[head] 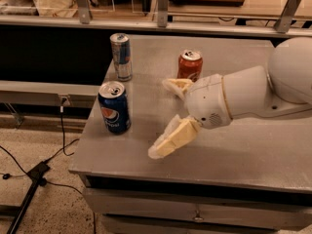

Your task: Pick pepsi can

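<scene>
The pepsi can (pixel 114 107) stands upright near the left front corner of the grey table (pixel 243 155). It is dark blue with a round red-white-blue logo and a silver top. My gripper (pixel 163 118) comes in from the right on a white arm, a little to the right of the can and apart from it. Its two cream fingers (pixel 170 139) are spread wide and hold nothing. One finger is near the table's front, the other farther back by the red-orange can.
A slim blue-and-silver can (pixel 121 56) stands behind the pepsi can at the left edge. A red-orange can (pixel 189 66) stands mid-table, just behind my gripper. Cables and a stand leg (pixel 29 189) lie on the floor to the left. A rail runs behind the table.
</scene>
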Motion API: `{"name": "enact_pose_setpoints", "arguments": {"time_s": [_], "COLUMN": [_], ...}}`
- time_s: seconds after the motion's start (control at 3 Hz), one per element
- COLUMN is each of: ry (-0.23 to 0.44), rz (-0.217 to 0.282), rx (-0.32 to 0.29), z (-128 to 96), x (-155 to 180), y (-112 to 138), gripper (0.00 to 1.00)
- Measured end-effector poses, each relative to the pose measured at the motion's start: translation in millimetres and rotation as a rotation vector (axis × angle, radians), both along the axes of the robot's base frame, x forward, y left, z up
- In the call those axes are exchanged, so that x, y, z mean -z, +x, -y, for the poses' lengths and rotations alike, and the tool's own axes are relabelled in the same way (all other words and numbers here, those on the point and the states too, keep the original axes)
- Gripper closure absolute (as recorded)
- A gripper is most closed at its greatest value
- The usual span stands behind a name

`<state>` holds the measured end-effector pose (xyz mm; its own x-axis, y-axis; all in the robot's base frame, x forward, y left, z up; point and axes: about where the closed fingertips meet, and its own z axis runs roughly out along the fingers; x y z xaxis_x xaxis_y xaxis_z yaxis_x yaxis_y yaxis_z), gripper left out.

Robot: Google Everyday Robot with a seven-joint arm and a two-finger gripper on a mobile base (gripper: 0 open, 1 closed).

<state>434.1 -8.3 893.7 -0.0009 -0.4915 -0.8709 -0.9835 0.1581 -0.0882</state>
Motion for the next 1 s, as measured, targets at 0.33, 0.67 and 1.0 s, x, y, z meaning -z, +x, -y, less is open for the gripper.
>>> {"name": "enact_pose_setpoints", "arguments": {"time_s": [0.33,0.67,1.0], "ry": [0.074,0.11,0.172], "rz": [-0.002,-0.013,-0.065], "rx": [0.0,0.001,-0.036], "z": [-42,-65,-86], "x": [5,8,13], "y": [16,28,35], "gripper": [0.0,0.0,0.16]}}
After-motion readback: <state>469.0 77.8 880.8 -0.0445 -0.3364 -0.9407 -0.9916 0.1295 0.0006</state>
